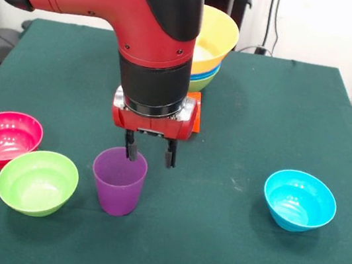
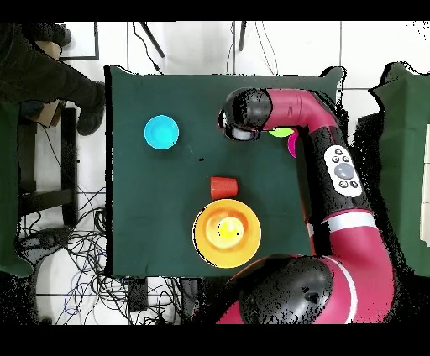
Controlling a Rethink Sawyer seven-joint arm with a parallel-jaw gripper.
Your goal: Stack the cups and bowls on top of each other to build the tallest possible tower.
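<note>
The gripper [image 1: 151, 149] hung at the centre of the front view, directly over the far rim of the purple cup [image 1: 118, 181], which stood upright just below centre. Its jaws were parted: one finger tip dipped at or just inside the cup's rim while the other sat outside it toward the right, so they looked to straddle the wall without yet pinching it. The tower [image 1: 210, 50] stood at the top centre, partly hidden behind the arm, a yellow-orange bowl [image 2: 227, 233] over blue and green rims. An orange-red cup [image 2: 222, 187] lay just beside the tower, seen in the overhead view right above it. The pink-red bowl [image 1: 3, 137] and the green bowl [image 1: 37, 182] touched at lower left, and the light-blue bowl [image 1: 299, 200] sat alone at lower right, well apart from the rest. The step in hand appeared to be taking the purple cup. To do it well, the fingers should drop a little further so the wall sits deep between them, then close gently, since a thin plastic tumbler held by one side can tilt. A straight lift would keep it clear of the green bowl nearby, and the cup should be carried high enough to clear the tower's wide top rim.
</note>
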